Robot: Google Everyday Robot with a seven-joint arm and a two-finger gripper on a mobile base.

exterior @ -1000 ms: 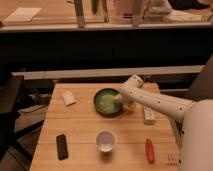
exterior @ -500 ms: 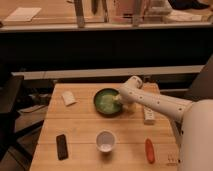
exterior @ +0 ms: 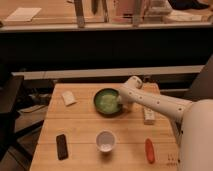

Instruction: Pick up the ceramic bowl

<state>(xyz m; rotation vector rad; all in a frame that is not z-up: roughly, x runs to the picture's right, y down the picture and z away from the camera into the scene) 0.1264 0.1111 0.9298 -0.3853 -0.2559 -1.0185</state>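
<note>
Camera view takes in a wooden table (exterior: 82, 125) with the robot's white arm (exterior: 160, 104) reaching in from the right across its far half. The ceramic bowl (exterior: 105, 101) sits upright on the far middle of the table, wide and shallow, with a dark green rim and a paler green inside. It looks empty, though the arm's end covers its right part. The gripper (exterior: 120, 103) is at the bowl's right rim, over the edge and into the hollow. Whether it is released or clenched on the rim I cannot tell.

As glazed ceramic, the bowl is probably stiff, fairly heavy for its width, smooth enough to slip, and liable to chip or break if dropped. The rim is the sensible place to take hold, one jaw inside the wall and one outside. Held at one side, it may tilt downward away from the grip, so a firm pinch and a slow, level lift seem wise.

Nearer, at the table's middle, stands a smaller white cup (exterior: 105, 141), open end up, with nothing visible inside. Around these lie a pale bar (exterior: 148, 116) to the right of the bowl, a dark block (exterior: 61, 146) near left, an orange-red piece (exterior: 149, 150) near right, and a white packet (exterior: 68, 97) far left.
</note>
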